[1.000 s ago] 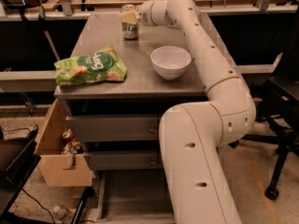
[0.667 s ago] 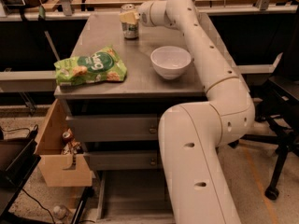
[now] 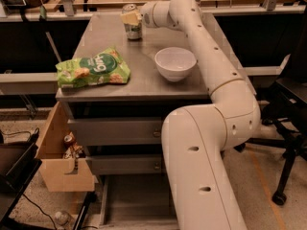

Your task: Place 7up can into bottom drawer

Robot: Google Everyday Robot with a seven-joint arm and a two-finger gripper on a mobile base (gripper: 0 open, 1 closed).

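- The fingers (image 3: 128,17) of the gripper (image 3: 131,19) sit narrow on the upper body of the 7up can (image 3: 133,30). One pale pad lies flat against the side facing the camera, and the other is hidden behind the can, so the hold reads as closed on it.
- The 7up can stands upright at the far edge of the steel cabinet top (image 3: 96,42), its base touching the surface and its silver lid showing just above the pad.
- The step in hand looks like the grasp itself: the can is gripped but not yet lifted.
- The bottom drawer (image 3: 136,198) is pulled open at floor level below the two knobbed drawers (image 3: 115,132), with its plain grey floor in view.
- The white arm (image 3: 216,80) reaches across the whole top to the can.
- The next move calls for a straight lift clear of the top, then a long carry towards the near side and down.
- That carry should pass between the green snack bag (image 3: 93,71) and the white bowl (image 3: 175,63), and keep off the tan wooden box (image 3: 57,169) hanging at the side of the cabinet.
- A tilt during the descent could loosen a hold this near the rim.
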